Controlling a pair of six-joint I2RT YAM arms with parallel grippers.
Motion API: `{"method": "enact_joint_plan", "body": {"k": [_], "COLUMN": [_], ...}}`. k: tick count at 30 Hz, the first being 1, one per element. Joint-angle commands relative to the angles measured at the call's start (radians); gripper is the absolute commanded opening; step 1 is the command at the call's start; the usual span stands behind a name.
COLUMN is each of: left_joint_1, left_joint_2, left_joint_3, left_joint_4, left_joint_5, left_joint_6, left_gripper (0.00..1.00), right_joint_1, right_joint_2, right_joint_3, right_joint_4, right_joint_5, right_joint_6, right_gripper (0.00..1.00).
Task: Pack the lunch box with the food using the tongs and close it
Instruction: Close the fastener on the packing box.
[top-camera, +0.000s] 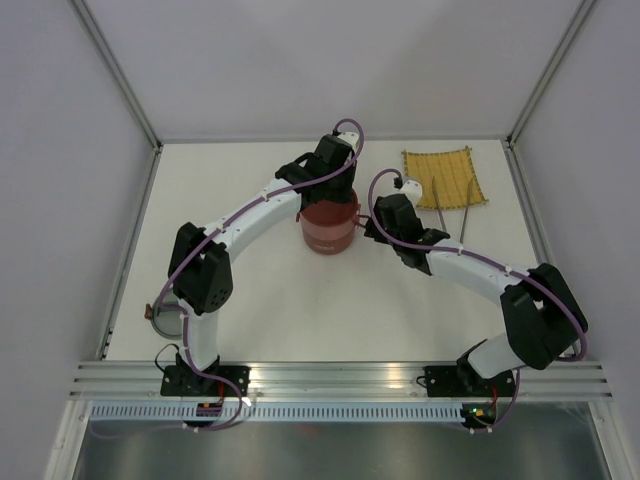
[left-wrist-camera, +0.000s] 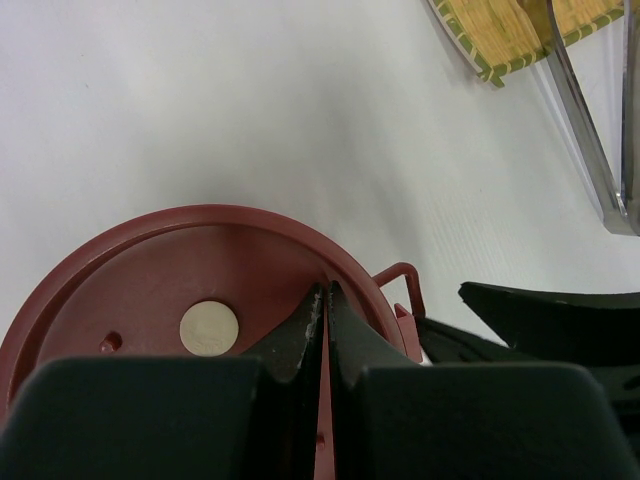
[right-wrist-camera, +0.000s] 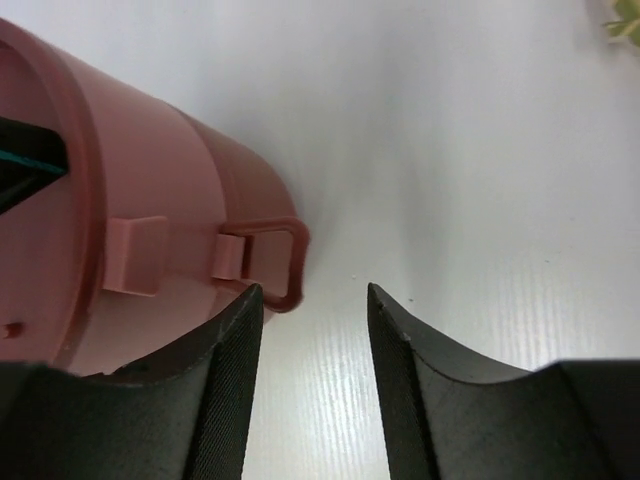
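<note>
My left end effector (left-wrist-camera: 325, 296), clenched on nothing, rests on the lid (left-wrist-camera: 150, 285) of the lunch box (top-camera: 328, 230), toward the far edge of the tabletop (top-camera: 270, 310), probably to steady it. The right end effector (right-wrist-camera: 312, 300) stands released beside the side latch (right-wrist-camera: 272, 255), presumably to snap it. The tongs (top-camera: 451, 206) lie near the far-right corner.

Robot lab enclosure: white table (top-camera: 270, 300), plain grey walls (top-camera: 320, 60), aluminium frame rails (top-camera: 340, 375).

Yellow, seemingly woven mat (top-camera: 450, 172) on table (top-camera: 260, 300).
</note>
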Motion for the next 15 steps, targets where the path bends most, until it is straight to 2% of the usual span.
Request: {"method": "enact_joint_plan", "body": {"k": [1, 9, 15], "left_joint_1": [-0.003, -0.005, -0.004], "left_joint_2": [0.078, 0.075, 0.075], "left_joint_3": [-0.073, -0.079, -0.096], "left_joint_4": [-0.198, -0.197, -0.194], "left_joint_5": [-0.002, -0.005, -0.008], "left_joint_6": [-0.008, -0.013, -0.025], "left_gripper": [0.08, 0.08, 0.08], "right_joint_1": [-0.001, -0.002, -0.006], "right_joint_2": [-0.031, 0.114, 0.215], "right_joint_3": [0.04, 0.121, 0.152], "right_joint_4": [-0.098, -0.143, -0.029], "right_joint_5": [0.105, 0.013, -0.047], "right_joint_6": [0.01, 0.005, 0.024], "right_gripper": [0.5, 0.37, 0.33]}}
